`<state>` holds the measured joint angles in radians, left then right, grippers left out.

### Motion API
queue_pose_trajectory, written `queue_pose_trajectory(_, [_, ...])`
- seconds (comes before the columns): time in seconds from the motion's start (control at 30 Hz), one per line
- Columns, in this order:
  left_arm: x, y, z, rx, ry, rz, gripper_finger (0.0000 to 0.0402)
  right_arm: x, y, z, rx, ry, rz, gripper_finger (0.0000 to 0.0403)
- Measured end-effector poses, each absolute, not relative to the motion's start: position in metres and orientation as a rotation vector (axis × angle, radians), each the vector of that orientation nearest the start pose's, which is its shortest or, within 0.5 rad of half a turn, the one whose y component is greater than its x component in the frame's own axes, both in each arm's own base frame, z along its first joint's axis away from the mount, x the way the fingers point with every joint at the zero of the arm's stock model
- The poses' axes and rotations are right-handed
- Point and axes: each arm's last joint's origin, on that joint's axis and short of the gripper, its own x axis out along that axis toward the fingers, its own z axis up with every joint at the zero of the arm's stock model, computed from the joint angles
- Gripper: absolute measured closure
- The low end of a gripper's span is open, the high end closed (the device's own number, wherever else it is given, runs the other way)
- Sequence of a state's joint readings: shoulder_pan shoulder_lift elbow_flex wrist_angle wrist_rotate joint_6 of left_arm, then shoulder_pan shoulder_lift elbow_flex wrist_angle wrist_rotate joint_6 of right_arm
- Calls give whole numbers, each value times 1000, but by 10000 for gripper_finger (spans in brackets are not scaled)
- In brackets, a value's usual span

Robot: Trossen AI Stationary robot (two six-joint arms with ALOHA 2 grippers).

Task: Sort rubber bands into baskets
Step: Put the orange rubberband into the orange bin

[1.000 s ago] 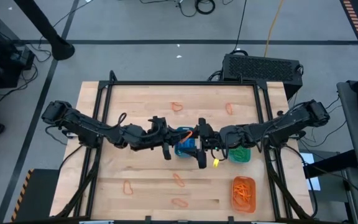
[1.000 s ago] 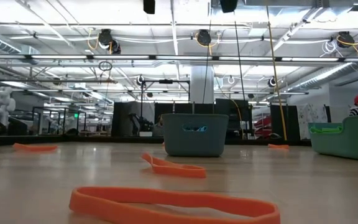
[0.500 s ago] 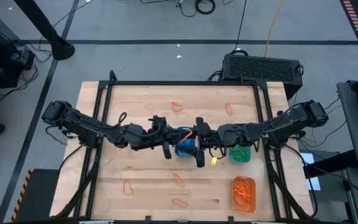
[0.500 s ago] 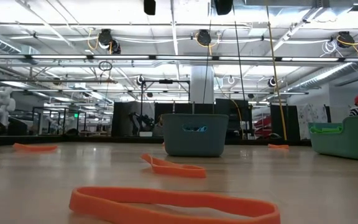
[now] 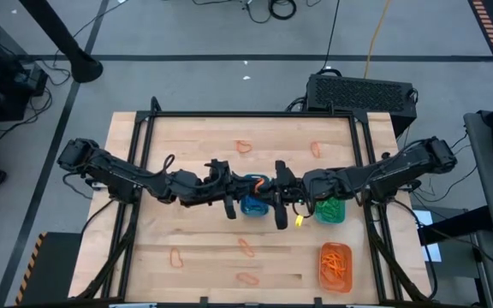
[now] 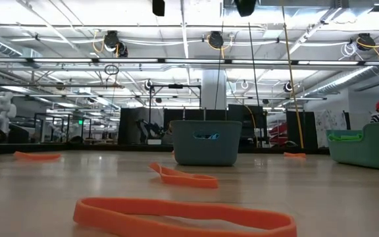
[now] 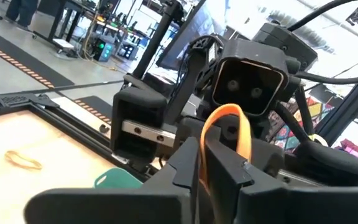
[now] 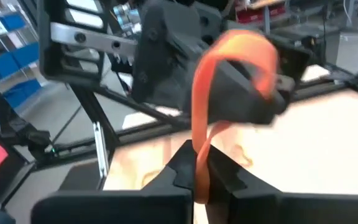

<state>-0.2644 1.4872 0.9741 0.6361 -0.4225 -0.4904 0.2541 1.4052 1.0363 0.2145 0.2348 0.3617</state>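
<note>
My two grippers meet fingertip to fingertip in mid-air above the blue basket at the table's middle. My left gripper comes from the left and my right gripper from the right. Both are shut on one orange rubber band, which shows as a standing loop between them. Other orange rubber bands lie flat on the table. The green basket and the orange basket stand to the right. My left gripper pinches one side of the orange band's loop between its two fingers, which reach about level from the table's left. The rest of the loop stands up beyond the fingertips, clear of the table. My right gripper pinches a strand of the same band between its two fingers, coming about level from the table's right. The band rises from the fingers and curves over the tip of the other gripper. It is lifted clear.
More orange bands lie near the front edge and show close in the low view. The orange basket holds several orange bands. A dark frame borders the table. A black box stands behind its far right corner.
My right gripper has shut on the orange band that my left gripper holds out. Both arms have stayed where they were above the blue basket.
</note>
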Motion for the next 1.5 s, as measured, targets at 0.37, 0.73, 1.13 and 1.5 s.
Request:
queue_pose_trajectory(0.37, [326,-81,299,-499,1,13,251,286,68,332,327,211,-18,402])
queue_pose_trajectory(0.73, [312,-62,283,-672,406,-139,178,238,85,321,541,644,163,403])
queue_pose_trajectory(1.13, [272,-31,255,-526,816,266,178,190,138,279,673,1278,77,403])
queue_pose_trajectory(1.5, [277,4,250,-514,834,300,178,170,189,252,680,1497,33,402])
